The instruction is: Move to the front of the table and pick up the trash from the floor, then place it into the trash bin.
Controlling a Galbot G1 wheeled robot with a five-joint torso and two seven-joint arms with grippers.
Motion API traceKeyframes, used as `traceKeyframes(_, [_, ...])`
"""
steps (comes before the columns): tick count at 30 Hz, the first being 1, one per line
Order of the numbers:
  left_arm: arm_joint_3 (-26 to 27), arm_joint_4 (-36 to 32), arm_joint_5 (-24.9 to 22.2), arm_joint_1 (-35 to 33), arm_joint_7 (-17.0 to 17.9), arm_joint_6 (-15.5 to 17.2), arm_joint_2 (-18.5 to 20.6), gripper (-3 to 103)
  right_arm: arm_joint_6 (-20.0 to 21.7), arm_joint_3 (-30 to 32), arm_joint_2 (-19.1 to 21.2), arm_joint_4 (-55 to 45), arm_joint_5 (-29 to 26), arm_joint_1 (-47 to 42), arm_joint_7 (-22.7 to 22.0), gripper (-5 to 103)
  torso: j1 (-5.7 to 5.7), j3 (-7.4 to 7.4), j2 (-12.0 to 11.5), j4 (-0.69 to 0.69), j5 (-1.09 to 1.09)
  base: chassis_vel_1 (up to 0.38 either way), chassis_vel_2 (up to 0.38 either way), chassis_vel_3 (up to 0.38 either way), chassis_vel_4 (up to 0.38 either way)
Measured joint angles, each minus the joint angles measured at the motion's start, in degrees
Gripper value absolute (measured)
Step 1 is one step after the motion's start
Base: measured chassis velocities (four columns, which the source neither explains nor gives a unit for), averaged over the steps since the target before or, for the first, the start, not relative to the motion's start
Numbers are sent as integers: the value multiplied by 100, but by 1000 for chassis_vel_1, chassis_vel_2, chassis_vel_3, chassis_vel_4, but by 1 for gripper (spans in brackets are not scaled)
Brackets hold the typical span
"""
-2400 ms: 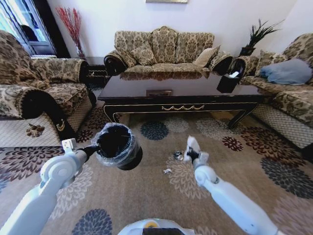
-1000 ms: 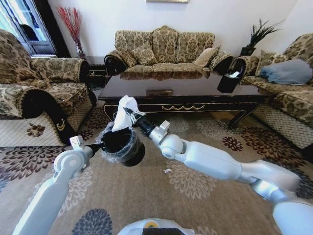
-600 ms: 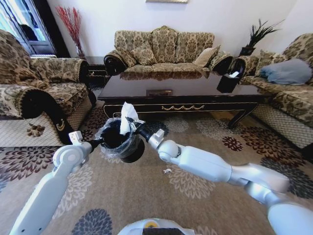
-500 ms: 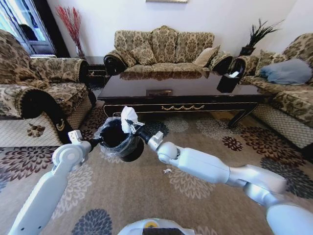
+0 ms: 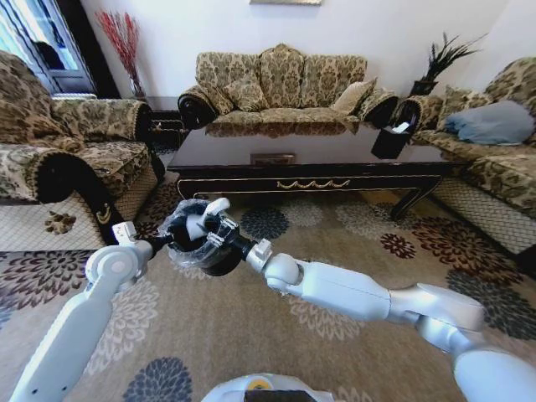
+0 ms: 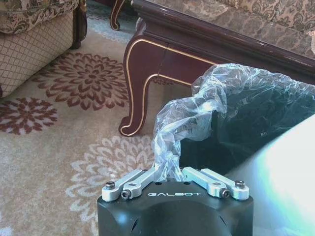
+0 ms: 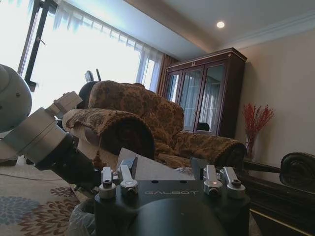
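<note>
My left gripper is shut on the clear liner at the rim of the black trash bin and holds the bin above the floor, in front of the dark table. My right arm reaches across to it. The right gripper is above the bin's mouth. In the right wrist view its fingers stand apart, and a white paper sheet, the trash, lies loose between them. A white edge of the paper shows at the bin's rim. The liner bulges beside the table's leg.
Patterned sofas ring the table: one behind it, one on the left, and one on the right with a blue cushion. A black tissue box stands on the table's right end. Open carpet lies to the right of my arms.
The right gripper has risen and moved across to above the bin's mouth. The paper, which stood high above the rim, is now down at rim level. The left arm has held the bin nearly still.
</note>
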State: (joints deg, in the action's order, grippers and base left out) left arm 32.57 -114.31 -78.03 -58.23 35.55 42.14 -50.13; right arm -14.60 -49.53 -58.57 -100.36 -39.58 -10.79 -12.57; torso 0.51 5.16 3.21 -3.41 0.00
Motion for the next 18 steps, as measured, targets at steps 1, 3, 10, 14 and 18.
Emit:
traceKeyframes(1, [0, 0, 0, 0, 0, 0, 0, 2, 0, 0, 0, 0, 0, 0, 0, 56, 0, 0, 0, 0, 0, 0, 0, 0, 0])
traceKeyframes(3, [8, -1, 15, -27, -15, 0, -2, 2, -57, 13, 103, -29, -60, 6, 126, 73, 0, 0, 0, 0, 0, 0, 0, 0, 0])
traceKeyframes(10, [124, -65, 21, -118, -27, 0, 64, 2, -38, 380, 291, -72, -436, -55, 149, 94, 0, 0, 0, 0, 0, 0, 0, 0, 0])
traceKeyframes(14, [220, -136, 21, -217, -29, 0, 105, 2, 97, 612, 364, -69, -653, -94, -23, 99, 0, 0, 0, 1, 1, 0, 0, 0, 0])
traceKeyframes(18, [249, -229, 23, -292, -28, 0, 70, 2, 224, 638, 413, -70, -507, -140, -163, 100, 0, 0, 0, 0, 0, 0, 0, 0, 0])
